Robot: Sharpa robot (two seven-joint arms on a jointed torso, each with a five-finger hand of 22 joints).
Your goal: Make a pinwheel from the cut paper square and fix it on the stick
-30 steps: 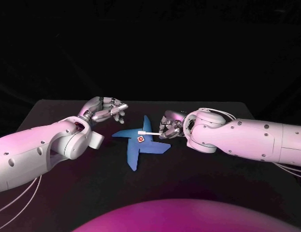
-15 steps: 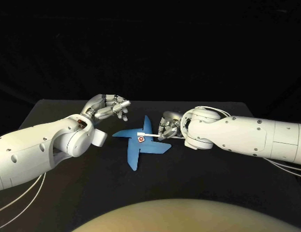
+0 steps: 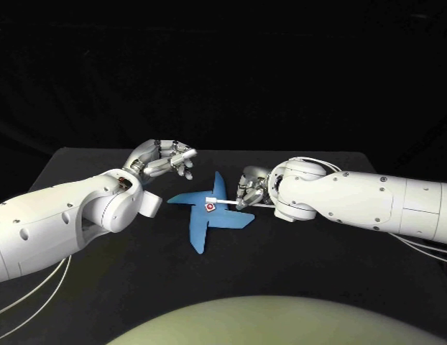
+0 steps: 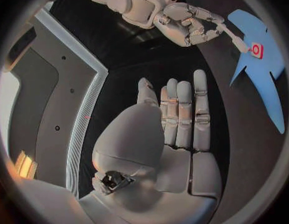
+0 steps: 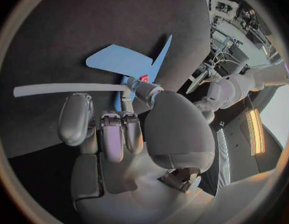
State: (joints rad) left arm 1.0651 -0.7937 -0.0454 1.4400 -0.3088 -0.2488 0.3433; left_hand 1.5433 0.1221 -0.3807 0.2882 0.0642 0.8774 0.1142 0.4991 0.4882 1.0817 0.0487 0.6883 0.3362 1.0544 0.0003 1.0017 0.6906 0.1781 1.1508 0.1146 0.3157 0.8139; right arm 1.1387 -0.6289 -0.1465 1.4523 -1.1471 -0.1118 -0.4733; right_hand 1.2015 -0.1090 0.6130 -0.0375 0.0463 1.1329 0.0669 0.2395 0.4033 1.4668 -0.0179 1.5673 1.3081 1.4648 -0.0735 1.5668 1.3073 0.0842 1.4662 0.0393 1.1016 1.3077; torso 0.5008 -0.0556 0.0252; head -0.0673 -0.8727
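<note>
Black table [image 3: 317, 266]: bears blue paper pinwheel [image 3: 205, 219].
Right hand [image 3: 253, 188]: pinches white stick [image 3: 219, 199] at pinwheel's hub [image 3: 211, 206], apparently for fixing.
Left hand [image 3: 162, 159]: released, empty, beside pinwheel.

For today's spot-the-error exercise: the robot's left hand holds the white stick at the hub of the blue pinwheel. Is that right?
No: the right hand holds the white stick at the hub of the blue pinwheel, as the right wrist view shows. The left hand holds nothing.

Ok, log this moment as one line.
left hand: holds nothing | right hand: holds stick | stick: end at pinwheel's red hub | pinwheel: blue, lying on table
</note>
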